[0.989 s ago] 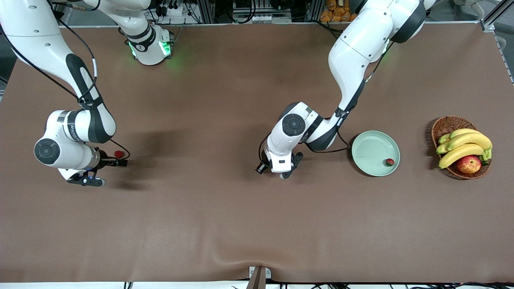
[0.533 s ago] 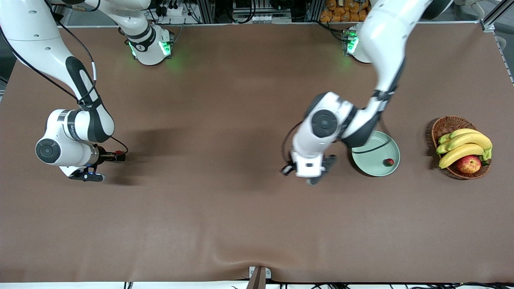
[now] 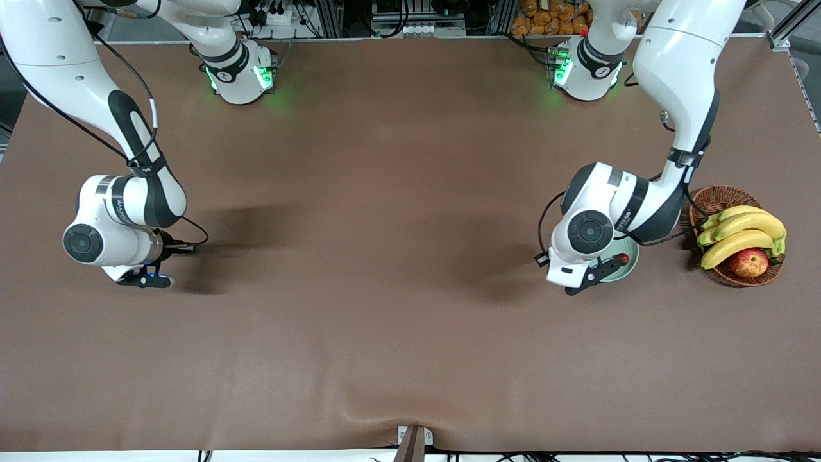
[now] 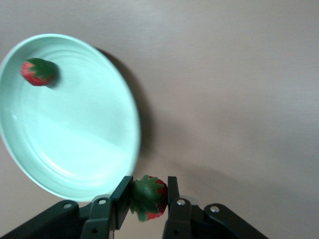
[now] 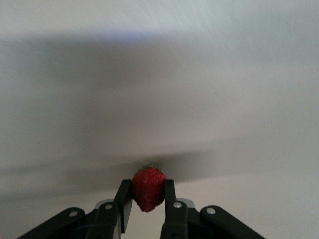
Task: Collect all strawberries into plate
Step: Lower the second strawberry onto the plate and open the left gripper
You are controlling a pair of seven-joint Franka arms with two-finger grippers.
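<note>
My left gripper [image 3: 605, 267] is shut on a strawberry with a green cap [image 4: 149, 197], over the table just beside the rim of the mint-green plate [image 3: 628, 269]. The left wrist hides most of the plate in the front view; it shows almost fully in the left wrist view [image 4: 75, 129]. A second strawberry [image 3: 621, 258] lies in the plate near its rim and also shows in the left wrist view [image 4: 37, 71]. My right gripper [image 3: 182, 249] is shut on a third strawberry [image 5: 148, 188], low over the table at the right arm's end.
A brown wicker basket [image 3: 717, 198] with bananas [image 3: 742, 231] and a red-yellow apple [image 3: 748, 262] stands beside the plate, toward the left arm's end. The brown table cloth [image 3: 385, 321] has a ripple at its edge nearest the front camera.
The left arm has swung from mid-table to the plate's edge, carrying its strawberry. The right gripper has shifted slightly; its strawberry, red in the earliest front frame, no longer shows there.
</note>
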